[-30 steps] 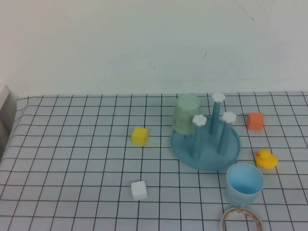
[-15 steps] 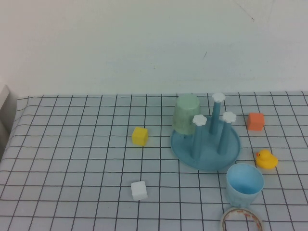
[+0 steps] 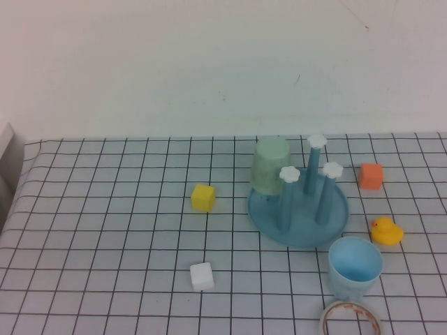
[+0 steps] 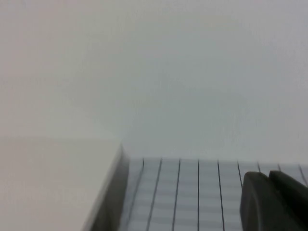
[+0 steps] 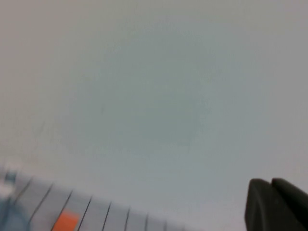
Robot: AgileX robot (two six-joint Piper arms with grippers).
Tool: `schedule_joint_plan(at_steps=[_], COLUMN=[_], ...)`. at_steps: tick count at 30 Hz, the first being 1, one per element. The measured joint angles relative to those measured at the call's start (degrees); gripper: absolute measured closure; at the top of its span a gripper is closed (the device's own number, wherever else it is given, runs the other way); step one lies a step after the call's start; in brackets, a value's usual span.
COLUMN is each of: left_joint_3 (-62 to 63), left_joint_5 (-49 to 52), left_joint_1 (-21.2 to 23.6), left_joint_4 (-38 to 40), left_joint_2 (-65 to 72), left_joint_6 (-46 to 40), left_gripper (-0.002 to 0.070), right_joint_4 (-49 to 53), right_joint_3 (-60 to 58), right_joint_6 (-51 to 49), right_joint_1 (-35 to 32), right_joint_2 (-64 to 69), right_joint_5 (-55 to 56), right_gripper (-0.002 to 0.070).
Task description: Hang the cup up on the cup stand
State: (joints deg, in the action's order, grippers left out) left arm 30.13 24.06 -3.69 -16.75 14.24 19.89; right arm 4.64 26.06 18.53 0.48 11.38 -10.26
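The sky-blue cup (image 3: 355,267) stands upright, mouth up, on the checked cloth at the front right, just in front of the cup stand. The cup stand (image 3: 269,215) is a round blue dish with three upright pegs (image 3: 323,192) tipped with white flower caps. A pale green cup (image 3: 270,166) sits upside down on its back left side. Neither arm shows in the high view. My left gripper (image 4: 269,177) is shut and empty, seen only in its wrist view over the cloth's edge. My right gripper (image 5: 271,183) is shut and empty, facing the wall.
A yellow cube (image 3: 203,197), a white cube (image 3: 202,276), an orange cube (image 3: 371,176), a yellow duck (image 3: 385,231) and a tape roll (image 3: 351,321) lie on the cloth. The orange cube also shows in the right wrist view (image 5: 65,221). A white ledge (image 4: 53,183) borders the cloth's left edge.
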Motion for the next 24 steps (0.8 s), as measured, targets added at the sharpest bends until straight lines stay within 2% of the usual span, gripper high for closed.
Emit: schedule_joint_plan(at_steps=[5,14,18,22,24], left_joint_3=[0.2,-1.4,-1.4,-1.4,-1.4], left_joint_5=[3.4,6.8,8.4,8.8,8.5], left_joint_1=[0.0,0.0,0.0,0.0,0.0], left_joint_4=[6.2,17.2,19.3,24.1,27.0], left_joint_2=[7.5,17.2,20.7,22.4,22.8], left_joint_6=[0.0,-0.8,-10.2,-20.8,-22.4], left_gripper=[0.0677,0.0677,0.0677,0.0677,0.0677], right_joint_4=[-2.6,-11.7,-20.5,-30.9,-37.2], right_joint_3=[2.1,4.8,10.6,16.8,19.5], right_joint_6=[0.0,5.0,8.8,20.0,26.0], right_joint_1=[0.0,0.0,0.0,0.0,0.0], right_joint_2=[13.4,36.6,48.0,57.9,62.5], right_joint_5=[-10.8,-17.5,-22.7,-26.0,-27.2], right_gripper=[0.0678,0.0678,0.0674,0.0604,0.0524])
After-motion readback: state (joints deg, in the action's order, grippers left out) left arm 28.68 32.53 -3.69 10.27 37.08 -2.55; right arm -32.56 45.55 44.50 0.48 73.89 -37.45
